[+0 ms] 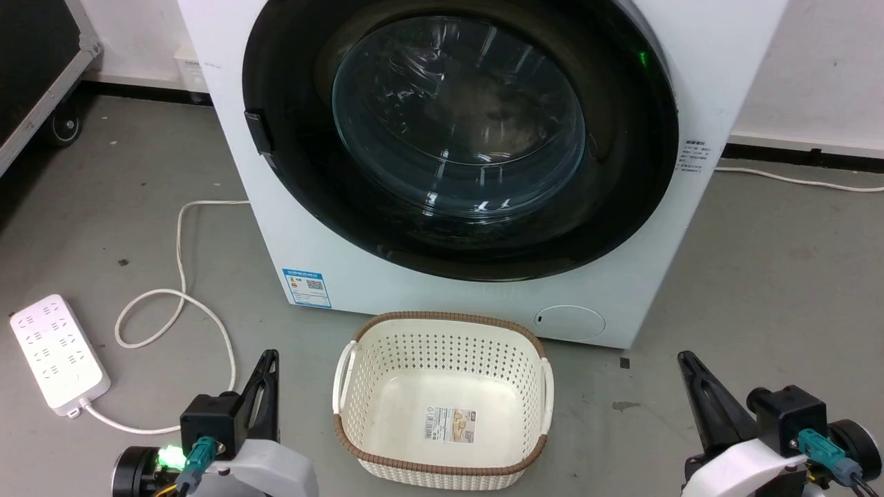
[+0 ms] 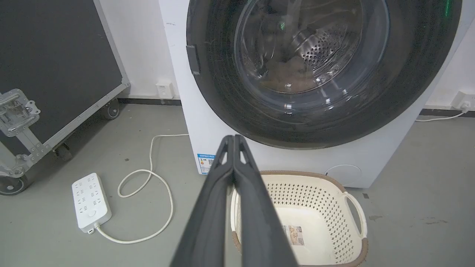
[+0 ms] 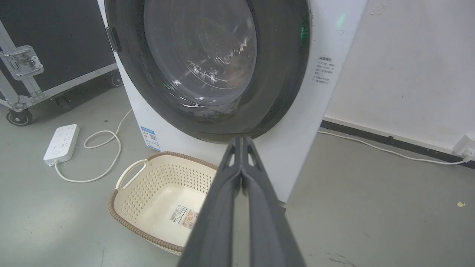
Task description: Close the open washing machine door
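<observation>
Glass-fronted door judged shut, flush beyond the basket; seemingly nothing left to do, with left gripper and right gripper pressed together, empty, flanking it.

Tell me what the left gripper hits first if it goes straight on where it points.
Probably the washing machine door: the left gripper, fingers shut, aims at its lower rim, or at the white front panel just under it. Depth is unclear; as far as the picture shows, floor lies between.
</observation>
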